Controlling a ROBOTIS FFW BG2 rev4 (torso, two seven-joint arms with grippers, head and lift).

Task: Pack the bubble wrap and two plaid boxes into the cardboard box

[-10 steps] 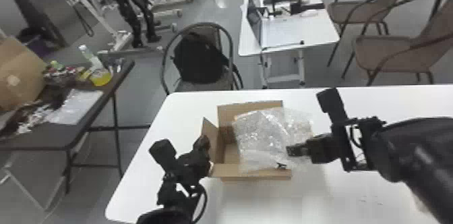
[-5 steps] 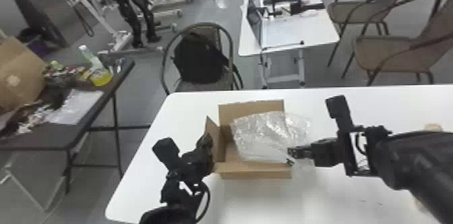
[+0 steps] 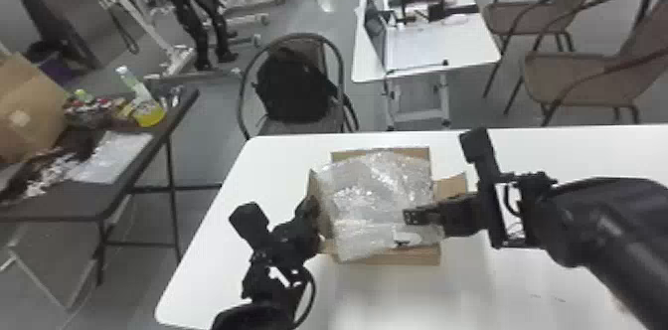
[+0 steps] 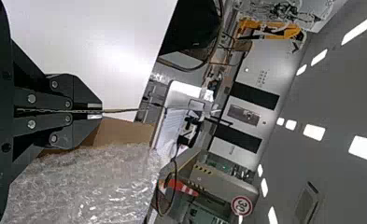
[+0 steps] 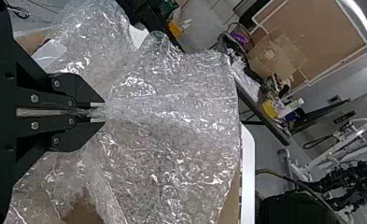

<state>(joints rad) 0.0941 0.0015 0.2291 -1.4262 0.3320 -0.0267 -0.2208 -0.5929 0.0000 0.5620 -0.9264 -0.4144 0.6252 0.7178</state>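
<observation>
In the head view, my right end effector [image 3: 413,216] has drawn the bubble wrap [image 3: 375,200] leftward over the cardboard box [image 3: 412,257], baring the right flap [image 3: 453,187]; the sheet now spans the opening, which I judge lines it up for lowering, though its near end hangs over the box's near side and likely needs tucking. Bench [image 3: 387,299] surface stretches to the box's right and nearer me, leaving my right arm room, while the far edge runs just behind the box

In the left wrist view, my left end effector [image 4: 102,111] is closed on the left flap [image 4: 120,111] of the box, the wrap just beside it

In the right wrist view, my right end effector pinches the gathered wrap above the box; released there, a fold could catch on the rim
</observation>
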